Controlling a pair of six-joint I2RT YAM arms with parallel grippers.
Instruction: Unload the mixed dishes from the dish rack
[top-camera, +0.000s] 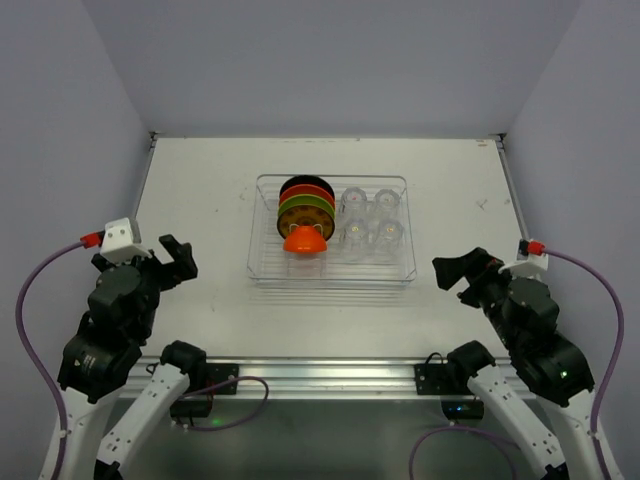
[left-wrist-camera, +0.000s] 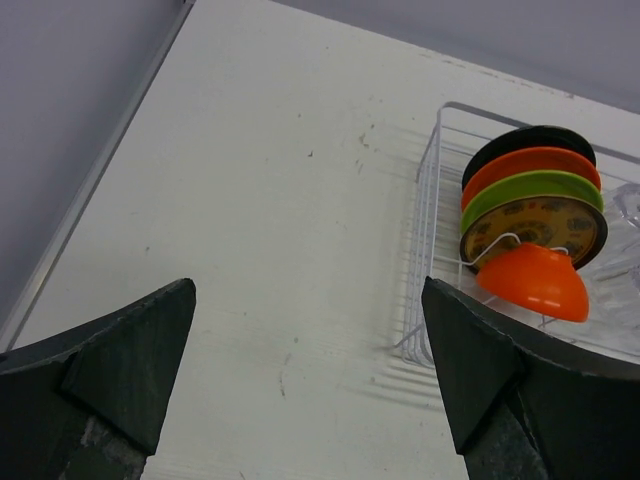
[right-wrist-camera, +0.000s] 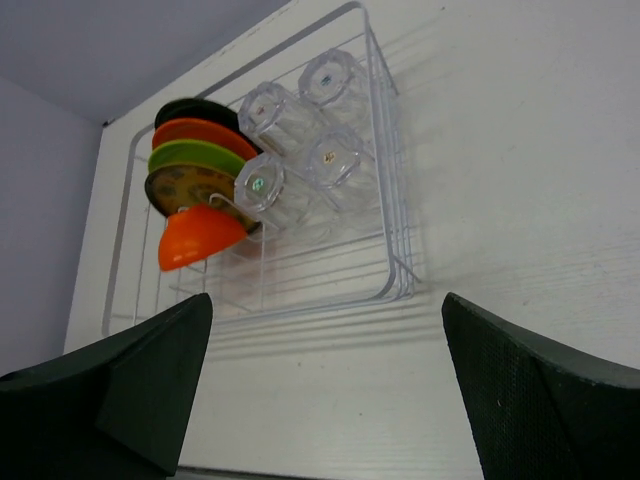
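From above, the arms fill the near edge. The left gripper and right gripper both have their jaws spread and hold nothing, well apart from the dish rack. The clear rack lies mid-table. In its left half four plates stand on edge, each hiding most of the next: black plate, red-orange plate, lime green plate and yellow-brown plate. One orange bowl leans on the front plate. Four clear tumblers form a square on the right.

The left wrist view shows dark fingers wide apart. The rack is cut off at the right and the tumblers are barely a blur.

The right wrist view shows fingers equally wide. Here all four tumblers show, but the yellow-brown plate's pattern is unreadable.
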